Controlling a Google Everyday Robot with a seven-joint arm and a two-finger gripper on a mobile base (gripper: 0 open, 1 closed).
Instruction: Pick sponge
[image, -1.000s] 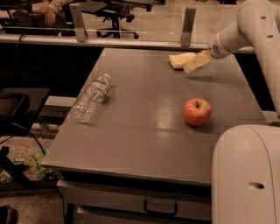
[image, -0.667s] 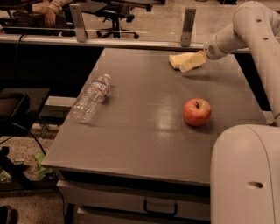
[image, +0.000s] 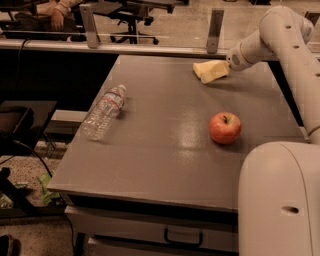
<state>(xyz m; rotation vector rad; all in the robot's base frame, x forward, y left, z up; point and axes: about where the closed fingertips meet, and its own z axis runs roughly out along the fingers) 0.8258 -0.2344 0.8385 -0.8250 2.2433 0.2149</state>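
The sponge (image: 201, 67) is a small pale yellow foam block lying on the grey table (image: 165, 150) near its far edge, right of centre. My gripper (image: 214, 74) reaches in from the right on the white arm (image: 280, 30) and sits right against the sponge's near right side, overlapping it. The gripper's pale yellow tip hides part of the sponge.
A red apple (image: 225, 127) stands on the right half of the table. A clear plastic water bottle (image: 103, 111) lies on its side near the left edge. A glass partition (image: 150, 30) with posts runs behind the far edge. The robot's white body (image: 280, 200) fills the lower right.
The gripper has moved left and a little down, closing the gap to the sponge until it overlaps it. Apple and bottle have not moved.
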